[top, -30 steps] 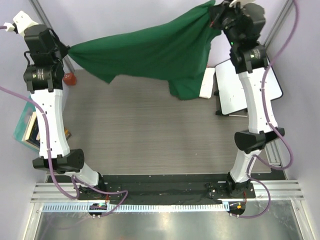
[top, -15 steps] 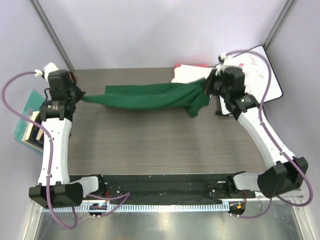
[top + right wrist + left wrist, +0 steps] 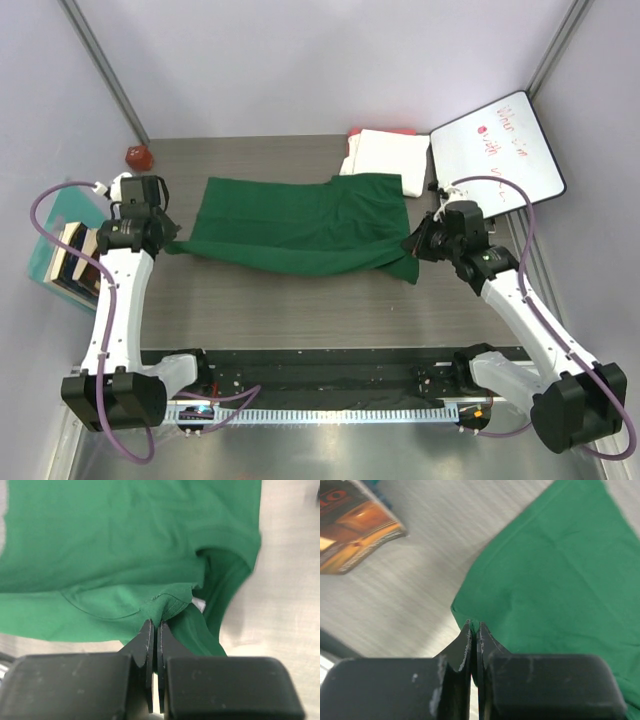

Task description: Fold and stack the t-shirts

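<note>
Desk (image 3: 300, 310): grey wood-grain top.
Dark green t-shirt (image 3: 300, 225): spread wide across the middle, rumpled along its near edge.
Just beyond the green shirt's right end, touching it: cream-white folded bundle (image 3: 385, 158), set on a red-pink cloth (image 3: 382, 131) showing only at the far edge.
Right of the green shirt, past the bundle: whiteboard (image 3: 500, 150) with red writing, over the desk's corner.
Beyond the green shirt's left end, apart: small red object (image 3: 138, 157).
</note>
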Controlling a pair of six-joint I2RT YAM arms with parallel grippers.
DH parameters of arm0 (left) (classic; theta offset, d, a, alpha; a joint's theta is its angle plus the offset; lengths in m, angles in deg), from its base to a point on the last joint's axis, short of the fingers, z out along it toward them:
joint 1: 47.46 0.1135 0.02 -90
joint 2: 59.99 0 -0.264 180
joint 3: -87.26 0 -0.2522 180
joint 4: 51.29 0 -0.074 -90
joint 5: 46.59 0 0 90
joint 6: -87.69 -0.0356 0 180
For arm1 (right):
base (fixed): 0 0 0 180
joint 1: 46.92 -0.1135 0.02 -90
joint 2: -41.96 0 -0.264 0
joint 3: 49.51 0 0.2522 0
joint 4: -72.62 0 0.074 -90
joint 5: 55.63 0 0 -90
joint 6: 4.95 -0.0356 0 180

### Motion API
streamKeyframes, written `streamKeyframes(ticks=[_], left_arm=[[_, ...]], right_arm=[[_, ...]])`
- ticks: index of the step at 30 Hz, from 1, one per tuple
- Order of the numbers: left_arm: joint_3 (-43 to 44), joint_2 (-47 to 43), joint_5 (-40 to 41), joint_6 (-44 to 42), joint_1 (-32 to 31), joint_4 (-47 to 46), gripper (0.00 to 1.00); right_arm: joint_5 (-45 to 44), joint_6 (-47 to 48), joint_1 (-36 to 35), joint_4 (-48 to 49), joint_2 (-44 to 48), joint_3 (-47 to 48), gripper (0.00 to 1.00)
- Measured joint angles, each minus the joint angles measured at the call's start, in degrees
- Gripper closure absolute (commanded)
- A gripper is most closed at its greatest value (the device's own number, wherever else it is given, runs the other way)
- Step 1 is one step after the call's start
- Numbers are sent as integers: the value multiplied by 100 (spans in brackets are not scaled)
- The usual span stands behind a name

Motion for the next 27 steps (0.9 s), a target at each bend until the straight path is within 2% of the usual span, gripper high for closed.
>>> streamKeyframes(ticks=[7,8,9,10,11,14,16,17,20,23,24,27], left_arm=[[-114,131,170,-74,0,339,100],[-208,140,157,-76,0,378,100],[-278,136,142,-81,0,417,96],[-393,107,118,-96,0,446,65],[-474,72,98,-116,0,474,55],[-684,-155,72,-210,0,616,46],[-688,-350,125,-254,0,699,36],[-680,-452,164,-273,0,726,32],[-470,-662,299,-343,0,828,30],[-142,-686,350,-365,0,706,27],[-76,-669,348,-369,0,625,23],[98,-321,260,-380,2,190,22]], right_arm=[[181,-339,0,-673,-138,-463,99],[181,-356,0,-800,-140,-540,96],[181,-369,0,-881,-133,-590,90],[179,-385,0,-951,-114,-654,70],[181,-407,0,-1029,-101,-688,68],[155,-435,0,-1259,-17,-717,66],[155,-459,0,-1325,79,-699,56],[157,-492,0,-1388,122,-660,56],[136,-538,0,-1626,151,-260,58],[28,-511,0,-1687,105,393,53],[-26,-487,0,-1644,68,570,52],[-166,-352,0,-1432,-337,1224,46]])
